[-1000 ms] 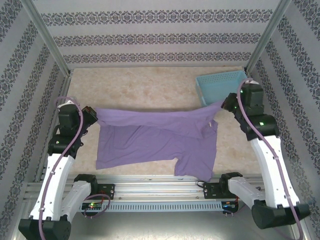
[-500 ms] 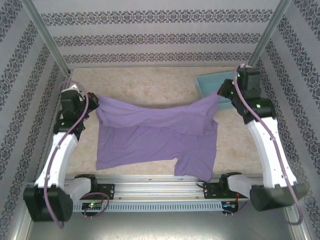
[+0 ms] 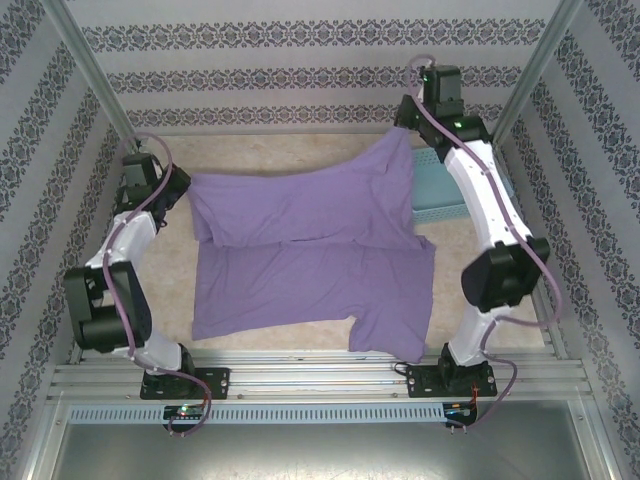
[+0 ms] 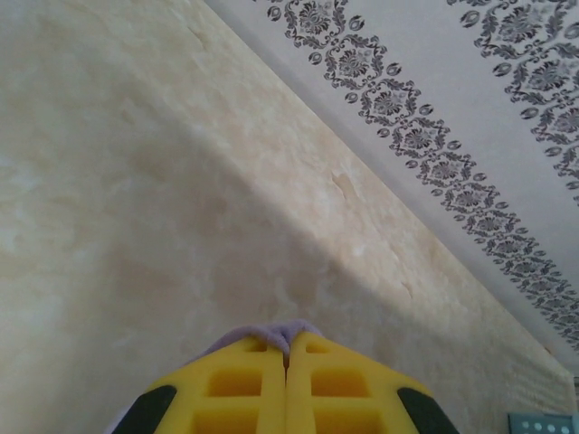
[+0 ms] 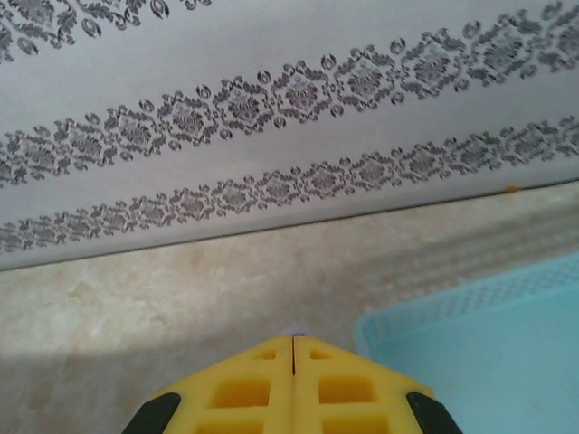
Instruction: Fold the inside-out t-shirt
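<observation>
Lifting the far edge of the inside-out t-shirt (image 3: 310, 260) looks like the step in hand. In the top external view each arm pinches one end of that edge, while the rest of the lavender cloth lies spread on the bench (image 3: 290, 155), its near hem close to the arm bases. The left tool (image 3: 183, 190) holds its corner low at the left side, its arm folded back on itself. The right tool (image 3: 405, 128) holds its corner high toward the back wall, its arm stretched long and passing over the blue basket (image 3: 440, 190), so the held edge slopes up to the right. By my judgement, the next move calls for drawing the cloth toward the back wall to spread it out, the left tool soon letting go of its corner.

From the left wrist, the yellow fingers press together with a tuft of purple cloth pinched at their tips. From the right wrist, the fingers are likewise closed, a sliver of purple at the tips, with the basket low on the right.
</observation>
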Robot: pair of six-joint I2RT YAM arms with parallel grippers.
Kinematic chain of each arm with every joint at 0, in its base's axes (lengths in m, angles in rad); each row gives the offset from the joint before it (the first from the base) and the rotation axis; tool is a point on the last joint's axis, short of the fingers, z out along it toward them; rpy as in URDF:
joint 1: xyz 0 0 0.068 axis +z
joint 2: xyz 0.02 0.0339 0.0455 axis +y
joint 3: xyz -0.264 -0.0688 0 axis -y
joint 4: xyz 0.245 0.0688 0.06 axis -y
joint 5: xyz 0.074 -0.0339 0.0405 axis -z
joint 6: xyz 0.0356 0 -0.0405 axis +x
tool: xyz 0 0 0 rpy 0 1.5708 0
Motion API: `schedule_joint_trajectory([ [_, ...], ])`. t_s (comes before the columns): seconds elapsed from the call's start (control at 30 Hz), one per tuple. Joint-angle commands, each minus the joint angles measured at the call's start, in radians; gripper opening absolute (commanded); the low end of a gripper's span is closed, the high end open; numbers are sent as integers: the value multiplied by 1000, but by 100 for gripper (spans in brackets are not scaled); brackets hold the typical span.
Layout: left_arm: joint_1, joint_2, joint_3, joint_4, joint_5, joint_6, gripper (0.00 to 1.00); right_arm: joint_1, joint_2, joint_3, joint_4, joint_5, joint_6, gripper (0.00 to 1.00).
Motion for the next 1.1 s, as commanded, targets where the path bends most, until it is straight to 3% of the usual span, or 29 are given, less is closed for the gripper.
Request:
schedule_joint_trajectory([
  [0.0,35,80,73,89,35,-26,3,13,122,155,-18,10,-45,0],
  [0.1,48,172,152,81,58,-15,2,22,252,310,-54,13,-60,0],
  [0.4,59,278,309,2,-19,74,1,64,545,703,-109,74,-140,0],
  [0.6,80,344,370,-19,2,79,3,53,593,715,-79,102,-137,0],
  [0.73,79,439,492,-144,61,108,8,43,612,710,-63,109,-130,0],
  [0.9,71,515,569,-286,65,127,22,46,610,706,-70,55,-125,0],
  [1.07,28,554,635,-421,9,197,51,69,594,696,-81,2,-135,0],
])
